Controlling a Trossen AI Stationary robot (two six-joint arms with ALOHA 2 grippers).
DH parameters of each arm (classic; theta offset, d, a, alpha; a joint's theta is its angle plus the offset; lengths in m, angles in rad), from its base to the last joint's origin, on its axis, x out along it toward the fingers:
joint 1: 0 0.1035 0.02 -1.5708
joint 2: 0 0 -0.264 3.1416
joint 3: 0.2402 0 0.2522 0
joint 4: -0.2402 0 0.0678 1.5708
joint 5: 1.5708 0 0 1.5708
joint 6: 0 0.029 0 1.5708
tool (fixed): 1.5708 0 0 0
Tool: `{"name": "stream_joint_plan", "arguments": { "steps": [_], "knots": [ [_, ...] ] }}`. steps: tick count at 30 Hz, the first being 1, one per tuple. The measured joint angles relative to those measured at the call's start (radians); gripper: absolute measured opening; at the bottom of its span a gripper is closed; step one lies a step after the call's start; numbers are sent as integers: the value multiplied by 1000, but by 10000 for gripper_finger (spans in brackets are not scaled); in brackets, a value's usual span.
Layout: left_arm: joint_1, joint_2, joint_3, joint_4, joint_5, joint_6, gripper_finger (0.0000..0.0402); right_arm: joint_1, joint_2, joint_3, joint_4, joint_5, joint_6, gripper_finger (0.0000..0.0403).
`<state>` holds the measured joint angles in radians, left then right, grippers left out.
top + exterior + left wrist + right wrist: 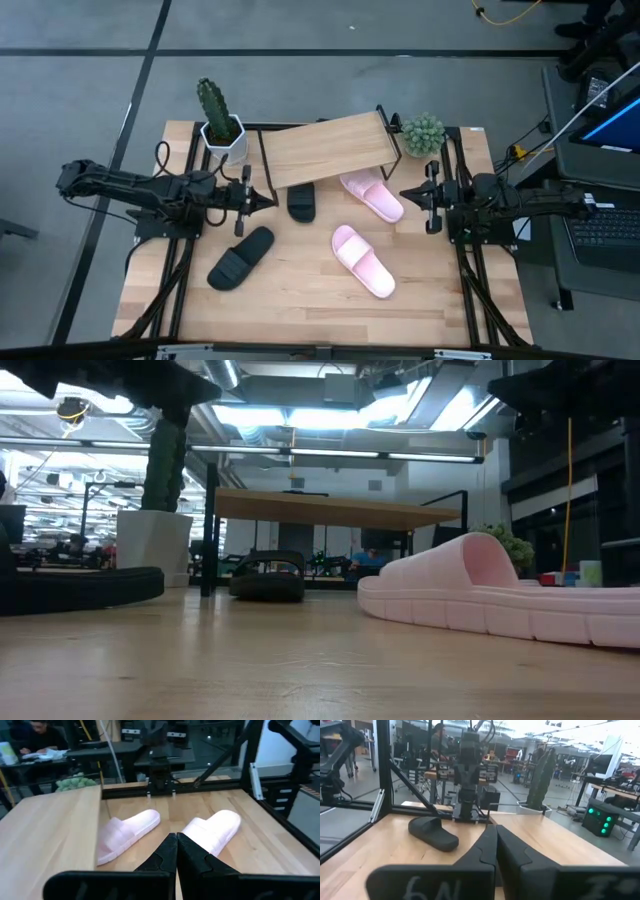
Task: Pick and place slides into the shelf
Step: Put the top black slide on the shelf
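The shelf (pixel 325 148) stands at the table's far side, its light plank set askew. One black slide (pixel 301 200) and one pink slide (pixel 372 195) lie with their far ends under the plank. The other pink slide (pixel 362 260) and the other black slide (pixel 241 257) lie flat on the open table nearer the front. My left gripper (pixel 268 199) hovers shut just left of the shelved black slide. My right gripper (pixel 405 193) hovers shut just right of the shelved pink slide. The left wrist view shows both pink slides (pixel 127 834) (pixel 212 831); the right wrist view shows a black slide (pixel 432 832).
A cactus in a white pot (pixel 216 118) stands left of the shelf, and a round green plant (pixel 423 133) stands at its right end. Black frame rails run along both table sides. Bare wood lies along the near edge. A person (pixel 40 735) sits beyond the table.
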<state>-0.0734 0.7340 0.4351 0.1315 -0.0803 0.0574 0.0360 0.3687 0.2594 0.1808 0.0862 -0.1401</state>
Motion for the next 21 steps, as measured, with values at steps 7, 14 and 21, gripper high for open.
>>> {"name": "stream_joint_plan", "arguments": {
  "steps": [7,14,21],
  "knots": [
    [-61,13,6,-18,-24,5,0,1,33,3,-10,0,-1,10],
    [-149,12,6,-47,-44,6,0,23,37,3,-28,0,-24,7],
    [-227,12,6,-50,-125,9,0,35,37,3,-34,0,-24,5]
  ]
}}
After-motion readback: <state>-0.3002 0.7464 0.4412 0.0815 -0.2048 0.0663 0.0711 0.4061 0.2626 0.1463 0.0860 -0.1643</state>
